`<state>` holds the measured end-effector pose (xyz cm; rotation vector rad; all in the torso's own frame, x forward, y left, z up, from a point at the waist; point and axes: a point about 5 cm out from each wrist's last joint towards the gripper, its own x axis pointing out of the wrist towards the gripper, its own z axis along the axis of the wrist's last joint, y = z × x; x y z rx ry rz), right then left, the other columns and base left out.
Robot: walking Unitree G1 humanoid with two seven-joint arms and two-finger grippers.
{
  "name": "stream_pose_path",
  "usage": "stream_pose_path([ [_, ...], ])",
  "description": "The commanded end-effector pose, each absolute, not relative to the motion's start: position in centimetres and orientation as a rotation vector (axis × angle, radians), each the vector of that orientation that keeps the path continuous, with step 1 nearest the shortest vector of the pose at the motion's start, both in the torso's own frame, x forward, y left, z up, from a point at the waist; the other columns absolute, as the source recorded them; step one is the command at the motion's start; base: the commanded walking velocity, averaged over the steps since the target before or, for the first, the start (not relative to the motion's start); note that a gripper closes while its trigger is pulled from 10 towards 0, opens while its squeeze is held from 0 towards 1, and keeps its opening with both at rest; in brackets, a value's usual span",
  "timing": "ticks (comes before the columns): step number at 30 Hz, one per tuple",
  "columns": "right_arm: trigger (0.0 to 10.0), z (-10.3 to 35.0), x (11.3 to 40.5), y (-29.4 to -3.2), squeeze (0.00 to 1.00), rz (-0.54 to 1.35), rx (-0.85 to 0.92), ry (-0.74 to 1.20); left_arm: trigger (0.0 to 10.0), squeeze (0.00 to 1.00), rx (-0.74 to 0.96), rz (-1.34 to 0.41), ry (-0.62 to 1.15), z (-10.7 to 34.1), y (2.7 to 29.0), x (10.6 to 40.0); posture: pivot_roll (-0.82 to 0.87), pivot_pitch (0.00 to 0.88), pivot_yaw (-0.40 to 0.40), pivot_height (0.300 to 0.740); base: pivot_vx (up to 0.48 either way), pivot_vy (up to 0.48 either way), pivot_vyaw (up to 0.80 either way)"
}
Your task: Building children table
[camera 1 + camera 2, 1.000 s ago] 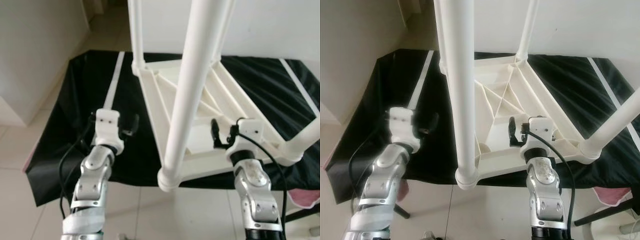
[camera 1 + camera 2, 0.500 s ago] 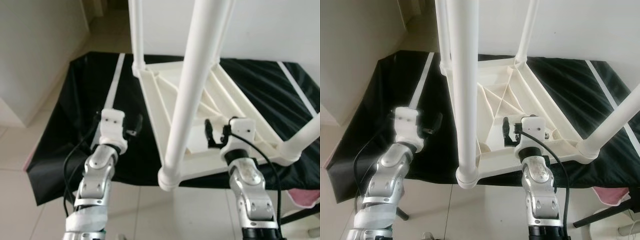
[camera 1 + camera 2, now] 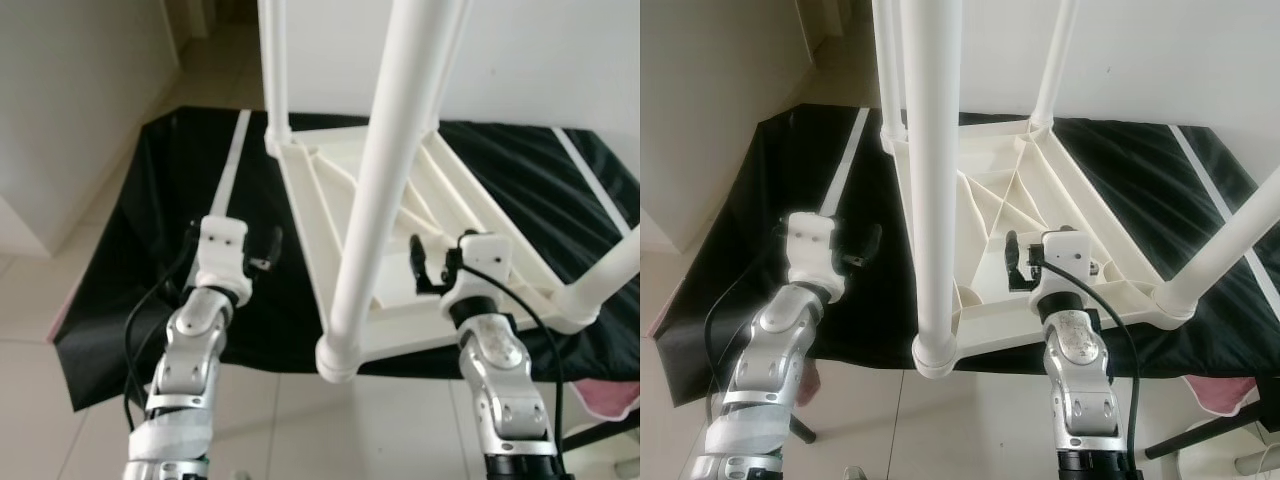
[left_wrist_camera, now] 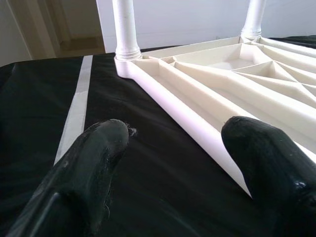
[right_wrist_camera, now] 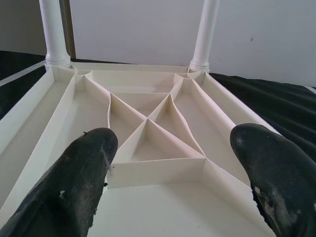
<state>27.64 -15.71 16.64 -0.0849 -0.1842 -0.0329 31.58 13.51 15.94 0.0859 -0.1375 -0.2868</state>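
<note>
On the black cloth (image 3: 760, 200), a white plastic children's table (image 3: 1040, 215) lies upside down, its ribbed underside facing up. The underside carries raised ribs that cross in an X pattern (image 5: 155, 118) between the outer rim walls. 4 white tubular legs stand upward from the corner sockets: the near-left leg (image 3: 937, 180) rises straight up close to the camera, the near-right leg (image 3: 1230, 250) leans out toward the right edge of the eye views, the far-left leg (image 3: 272, 65) and the far-right leg (image 3: 1055, 60) stand at the far corners. The near edge of the table lies just inside the near edge of the cloth, above the pale tiled floor (image 3: 970, 420).

The right gripper (image 3: 1015, 265) sits over the near part of the ribbed underside, between the near-left leg and the near-right leg. Its 2 black fingers (image 5: 74, 182) are spread wide apart with nothing between them; in the right wrist view they frame the X ribs and the 2 far legs.

The left gripper (image 3: 262, 248) sits over the cloth, just beside the table's left rim (image 4: 182, 111) and apart from it. Its 2 black fingers (image 4: 84, 168) are also spread apart and hold nothing.

A white tape stripe (image 3: 232, 165) runs along the cloth on the left, and another stripe (image 3: 1205, 180) crosses it on the right. A white wall (image 3: 1140, 50) stands behind the table. A pink item (image 3: 1220, 390) shows at the near-right corner, below the cloth edge.
</note>
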Motion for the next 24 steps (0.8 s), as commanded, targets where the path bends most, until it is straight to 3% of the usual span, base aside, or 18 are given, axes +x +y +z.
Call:
stream_pose_path([
  [1, 10.0, 16.6, 27.8, -15.7, 0.0, -0.033, -0.086, -0.186, 10.0, 0.0, 0.097, -0.207, -0.147, 16.1, 13.8, 31.8, -0.01, 0.021, -0.02, 0.74, 0.0, 0.0, 0.0],
  [17, 10.0, 16.3, 27.9, -15.6, 0.0, -0.034, -0.087, -0.203, 10.0, 0.0, 0.103, -0.201, -0.168, 16.0, 13.8, 31.7, 0.02, 0.02, -0.036, 0.74, 0.0, 0.0, 0.0],
  [24, 10.0, 14.5, 27.4, -17.9, 0.0, -0.074, -0.072, -0.22, 10.0, 0.0, 0.061, -0.208, -0.189, 14.0, 14.7, 30.9, 0.03, 0.006, -0.04, 0.74, 0.0, 0.0, 0.0],
])
